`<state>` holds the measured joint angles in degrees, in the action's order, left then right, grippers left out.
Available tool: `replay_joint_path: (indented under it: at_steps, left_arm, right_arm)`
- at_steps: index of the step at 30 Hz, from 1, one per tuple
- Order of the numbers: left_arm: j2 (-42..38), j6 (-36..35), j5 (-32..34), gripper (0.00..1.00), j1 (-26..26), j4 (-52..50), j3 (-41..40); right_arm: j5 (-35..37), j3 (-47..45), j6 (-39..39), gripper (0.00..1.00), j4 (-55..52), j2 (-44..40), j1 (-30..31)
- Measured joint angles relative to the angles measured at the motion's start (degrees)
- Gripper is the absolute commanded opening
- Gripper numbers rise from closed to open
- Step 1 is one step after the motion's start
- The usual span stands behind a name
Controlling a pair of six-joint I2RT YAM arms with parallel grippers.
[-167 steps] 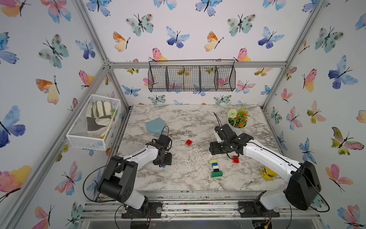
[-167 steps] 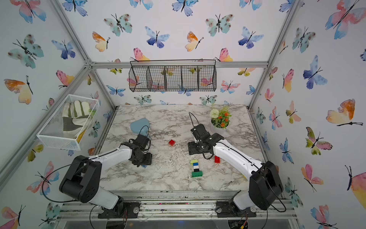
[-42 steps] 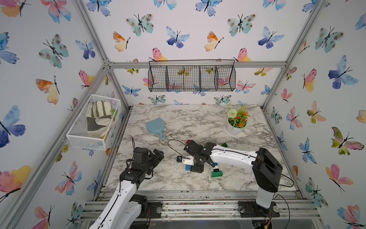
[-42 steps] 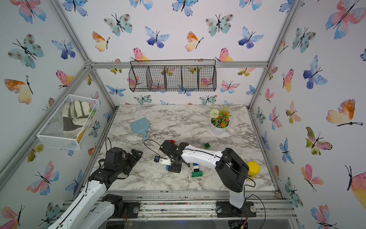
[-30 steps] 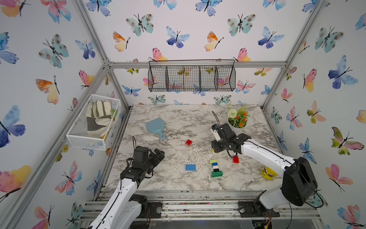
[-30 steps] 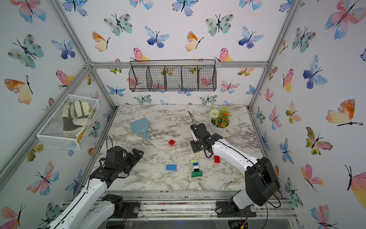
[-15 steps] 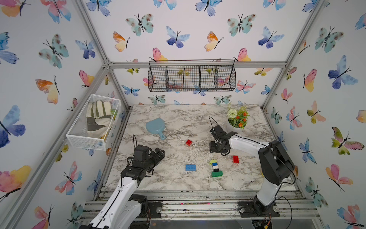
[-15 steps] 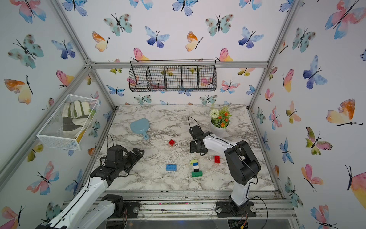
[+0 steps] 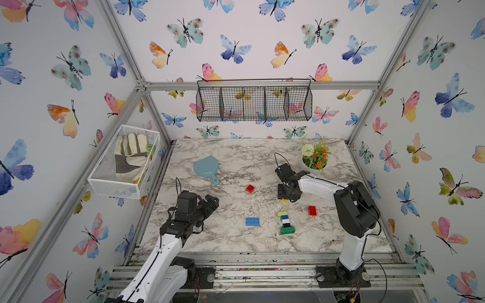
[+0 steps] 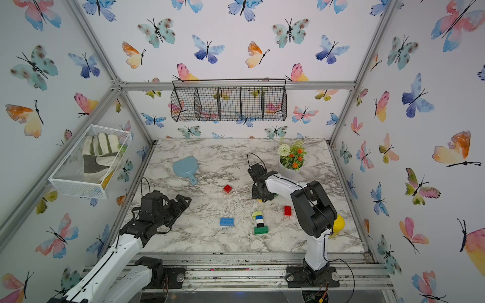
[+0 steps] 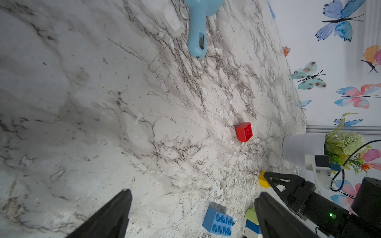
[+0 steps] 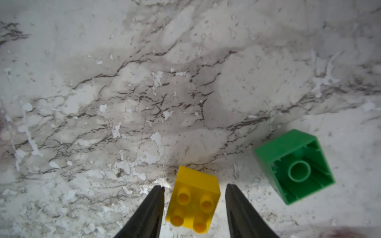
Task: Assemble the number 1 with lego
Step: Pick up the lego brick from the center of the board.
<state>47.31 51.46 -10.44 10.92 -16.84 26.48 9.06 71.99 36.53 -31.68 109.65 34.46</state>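
Note:
In both top views a stack of lime, blue, white, black and green lego (image 9: 285,223) (image 10: 259,223) lies near the table's front. A blue oblong brick (image 9: 252,221) lies left of it, a red oblong brick (image 9: 312,210) right of it, and a red square brick (image 9: 250,188) further back. My right gripper (image 9: 284,198) (image 12: 194,186) points down, open, with its jaws either side of a yellow brick (image 12: 193,204) and a gap on each side. A green brick (image 12: 294,167) lies overturned beside it. My left gripper (image 9: 213,201) (image 11: 193,193) hangs open and empty at the left.
A pale blue scoop (image 9: 207,168) lies at the back left and a potted plant (image 9: 313,157) stands at the back right. A yellow object (image 10: 338,224) sits behind the right arm. A wire basket (image 9: 253,103) hangs on the back wall and a glove basket (image 9: 123,160) on the left wall.
The right arm has folded in toward the table while its gripper stayed over the yellow brick. The left arm has risen and its gripper has opened wider.

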Motion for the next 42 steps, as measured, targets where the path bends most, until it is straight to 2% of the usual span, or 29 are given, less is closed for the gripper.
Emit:
replay_joint_path:
  at_steps: [9, 17, 31, 37, 42]
  left_arm:
    - [1.0, 0.0, -0.2, 0.97, 0.0, 0.3, 0.0]
    - [1.0, -0.1, -0.2, 0.96, 0.0, 0.4, 0.0]
    - [1.2, -0.1, -0.6, 0.96, 0.0, 1.2, 0.0]
    - [1.2, -0.3, -0.7, 0.96, 0.0, 1.4, 0.0]
    - [0.3, -0.8, -1.0, 0.96, -0.1, 1.8, 0.0]
  right_arm:
    - [0.0, 0.6, 0.7, 0.41, -0.8, 1.1, 0.0]
    - [0.2, 1.9, 0.5, 0.45, -1.2, 1.8, 0.0]
    - [0.3, 2.1, -0.9, 0.23, -1.7, 2.0, 0.0]
    - [-1.1, 2.1, -8.0, 0.16, -0.9, -1.3, 0.2]
    - [-4.8, 2.0, -19.9, 0.08, 1.7, -10.4, 1.3]
